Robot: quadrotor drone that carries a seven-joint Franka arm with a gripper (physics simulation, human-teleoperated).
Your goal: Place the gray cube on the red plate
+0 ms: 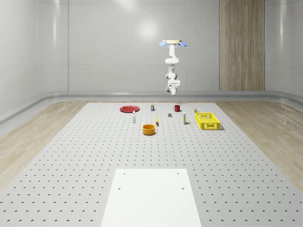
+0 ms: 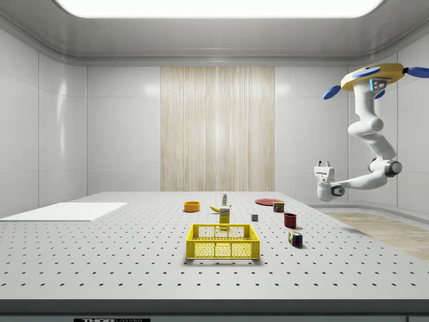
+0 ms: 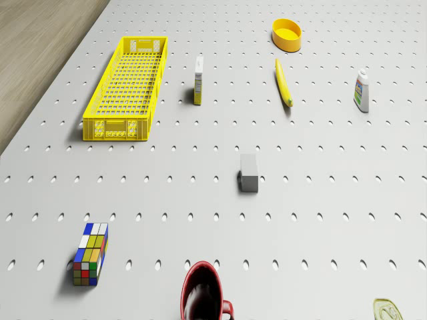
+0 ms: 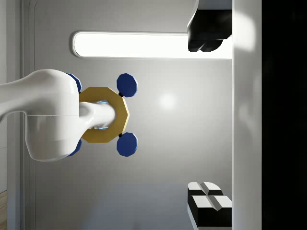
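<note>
- Above the far edge of the table point(image 1: 66, 156), the drone point(image 1: 173, 43) hovers high in the air, resting on nothing, with its arm hanging below.
- The gripper point(image 2: 325, 166) points upward in the side view, away from the table, and its fingers point(image 4: 207, 201) stand apart with nothing between them; this looks like a stowed pose, not a reach.
- The gray cube point(image 3: 249, 173) lies free on the table, near the middle of the scattered things and well below the gripper.
- In the whole-scene view the red plate point(image 1: 129, 109) lies at about 10 o'clock from the cube, with a small dark can point(image 1: 134, 117) between them.
- The red mug point(image 1: 176, 108) stands near the cube at about 1 o'clock, the banana point(image 3: 283, 83) at about 8 o'clock, the yellow basket point(image 1: 208, 120) off at about 4 o'clock.
- I judge the task barely begun: the wrist must turn down and the drone must descend over the cube before any grasp.
- The open space around the cube should allow a straight approach from above.
</note>
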